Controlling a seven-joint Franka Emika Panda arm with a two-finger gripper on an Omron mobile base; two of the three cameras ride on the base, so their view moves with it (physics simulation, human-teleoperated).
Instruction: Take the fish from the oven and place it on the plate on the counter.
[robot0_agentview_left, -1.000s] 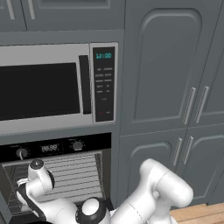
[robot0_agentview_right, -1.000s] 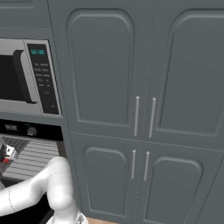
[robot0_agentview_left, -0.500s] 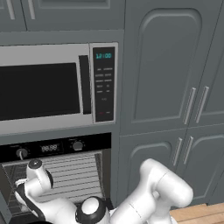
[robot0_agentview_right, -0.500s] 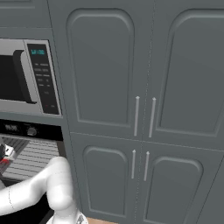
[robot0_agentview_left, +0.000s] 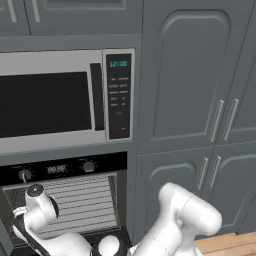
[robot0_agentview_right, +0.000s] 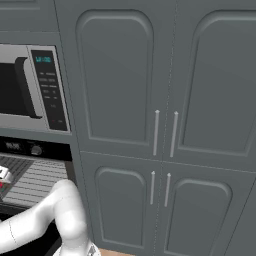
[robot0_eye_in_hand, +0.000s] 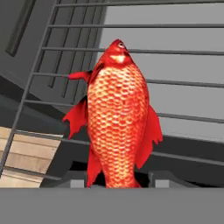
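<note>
The red-orange fish (robot0_eye_in_hand: 118, 127) hangs head-up between my gripper's (robot0_eye_in_hand: 117, 179) two dark fingertips, which are shut on its tail end. Behind it are the wire racks (robot0_eye_in_hand: 175, 83) and grey interior of the open oven (robot0_agentview_left: 82, 200). In the left base view my hand (robot0_agentview_left: 27, 217) sits at the oven's lower left, in front of the racks. In the right base view the gripper (robot0_agentview_right: 4, 176) pokes in at the left edge by the oven opening. The plate and the counter are out of view.
A silver microwave (robot0_agentview_left: 55, 100) with a keypad sits above the oven's black control panel (robot0_agentview_left: 55, 169). Tall grey cabinet doors (robot0_agentview_right: 165, 130) fill the wall to the right. Wooden floor (robot0_agentview_left: 227, 242) shows at the lower right.
My hand, with the fish in it, has shifted slightly left in front of the oven racks. The rest of the scene is unchanged.
</note>
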